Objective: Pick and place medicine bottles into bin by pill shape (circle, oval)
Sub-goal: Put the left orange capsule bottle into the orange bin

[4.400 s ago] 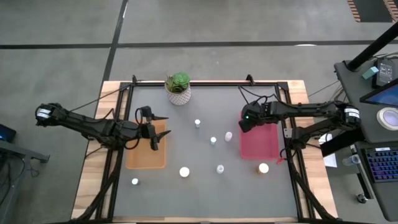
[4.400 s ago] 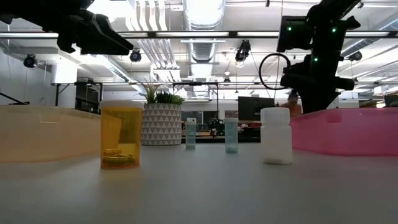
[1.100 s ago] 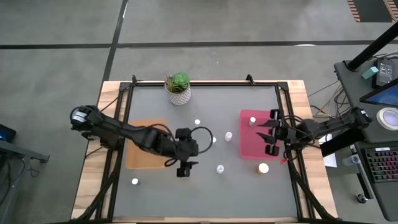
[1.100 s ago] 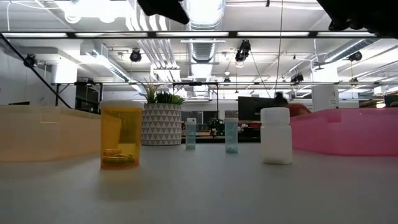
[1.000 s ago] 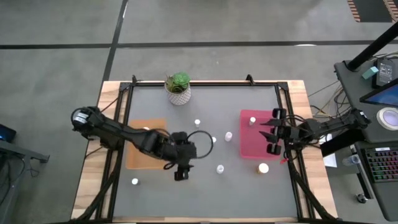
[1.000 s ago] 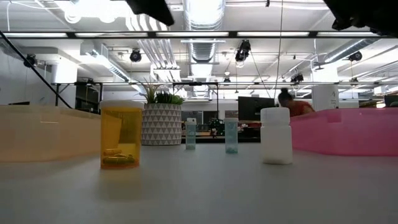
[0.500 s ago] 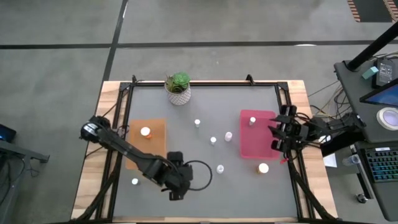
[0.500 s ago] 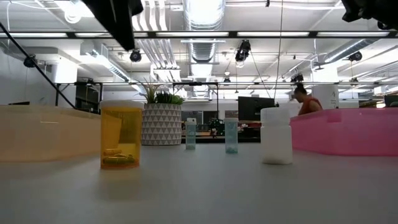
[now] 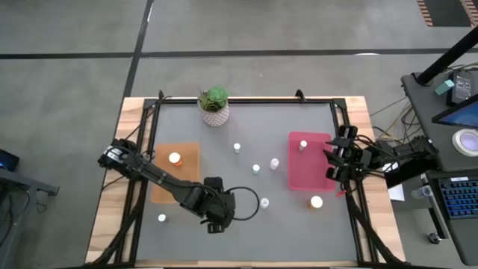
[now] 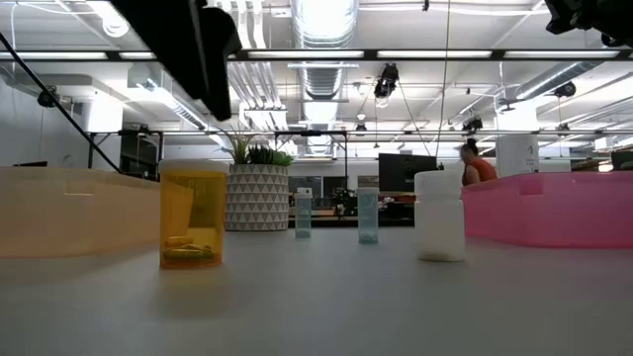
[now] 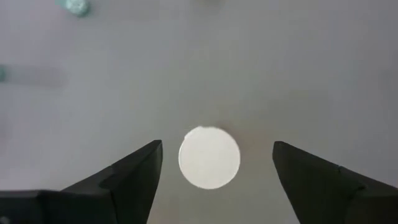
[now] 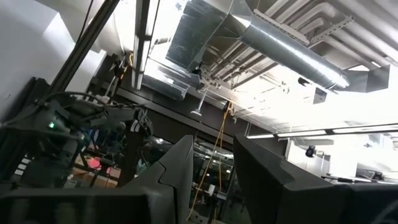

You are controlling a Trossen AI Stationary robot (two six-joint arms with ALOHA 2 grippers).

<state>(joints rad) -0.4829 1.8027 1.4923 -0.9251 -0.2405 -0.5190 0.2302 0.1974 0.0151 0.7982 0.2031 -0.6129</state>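
A wide bottle with a white cap (image 11: 209,157) and an orange body (image 10: 193,213) stands upright on the grey table near its front. My left gripper (image 9: 216,223) hangs above it, pointing down and open. Its two fingers (image 11: 134,171) stand on either side of the cap without touching it. Other small white-capped bottles stand loose on the table (image 9: 264,202) (image 9: 256,169) (image 9: 237,147). One bottle (image 9: 175,158) is in the orange bin and one (image 9: 302,145) in the pink bin. My right gripper (image 9: 334,161) waits partly open at the pink bin's right side, pointing up into the room.
The orange bin (image 9: 187,190) lies left of centre and the pink bin (image 9: 310,175) right of centre. A potted plant (image 9: 214,104) stands at the far edge. More bottles (image 9: 317,202) stand at the near left (image 9: 161,218) and below the pink bin.
My left gripper has swung from the middle of the table toward the near edge and sunk lower, ending over the wide white-capped bottle. As the arm moved, the bottle in the orange bin came into view.
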